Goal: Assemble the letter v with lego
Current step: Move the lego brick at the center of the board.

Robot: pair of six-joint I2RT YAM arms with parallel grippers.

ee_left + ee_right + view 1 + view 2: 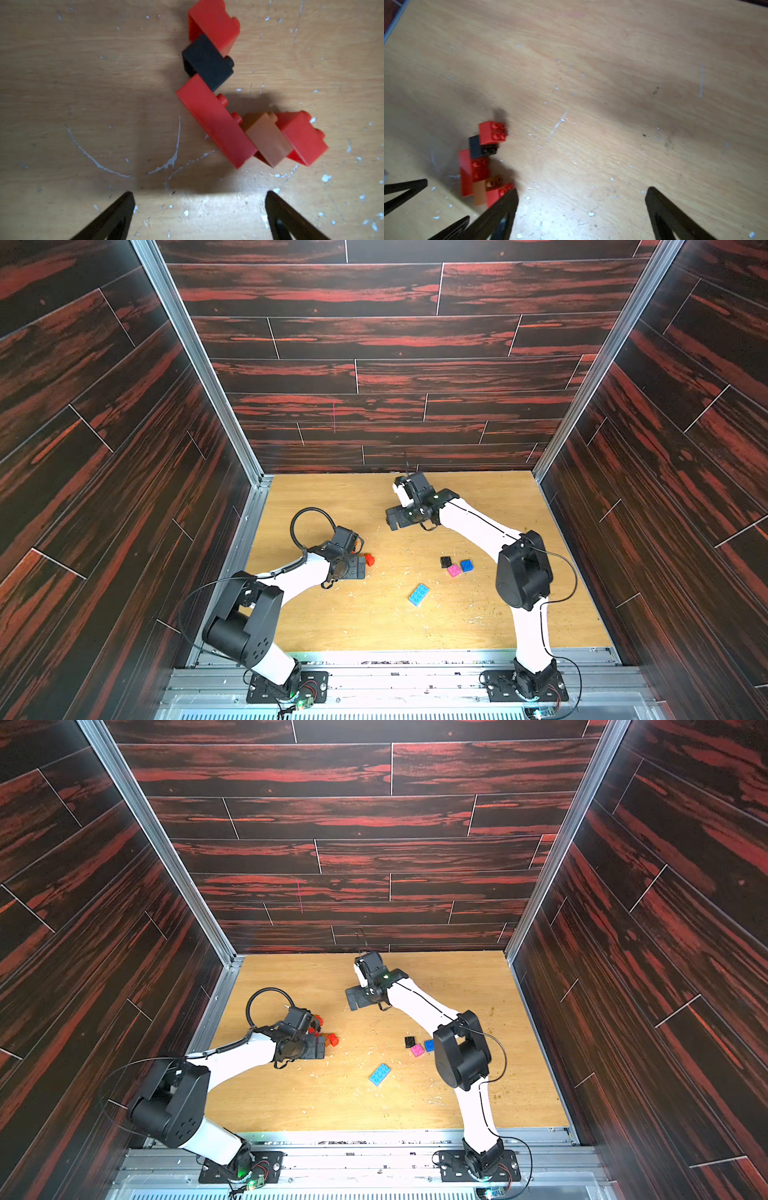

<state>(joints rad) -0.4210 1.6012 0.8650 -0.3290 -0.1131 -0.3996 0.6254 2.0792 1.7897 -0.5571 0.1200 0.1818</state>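
While well inside table edges [415,642] (jaws wide), lego [216,124].

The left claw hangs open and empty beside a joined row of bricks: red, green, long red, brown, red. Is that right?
Not quite: the second brick is black, not green, as the left wrist view shows. The rest stands: the left gripper is open and empty beside the joined row.

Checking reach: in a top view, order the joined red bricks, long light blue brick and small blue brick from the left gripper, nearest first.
1. Joined red bricks, just beside the left gripper.
2. Long light blue brick, mid-table.
3. Small blue brick, beside the pink brick.
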